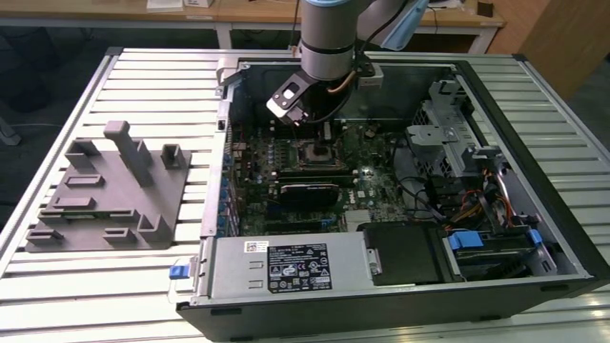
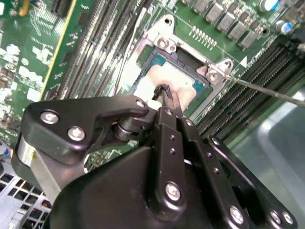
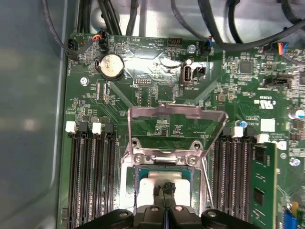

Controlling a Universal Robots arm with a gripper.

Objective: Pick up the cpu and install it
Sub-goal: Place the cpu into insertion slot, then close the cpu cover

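Gripper (image 3: 166,187) over the socket (image 3: 162,157), fingers pressed together, pinching nothing. The cpu (image 3: 145,191) lies flat inside it, apparently placed. Retention plate (image 3: 176,110) stands raised, so locking remains.

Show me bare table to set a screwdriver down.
Bare table slats lie between the grey block and the far edge, and between it and the near edge. Inside the case is crowded, the gripper over the socket.

My claw (image 1: 307,120) hangs inside the open computer case (image 1: 533,214), just above the square socket (image 1: 315,153) near the case's middle, while a grey plastic block (image 1: 105,193) lies outside the case.
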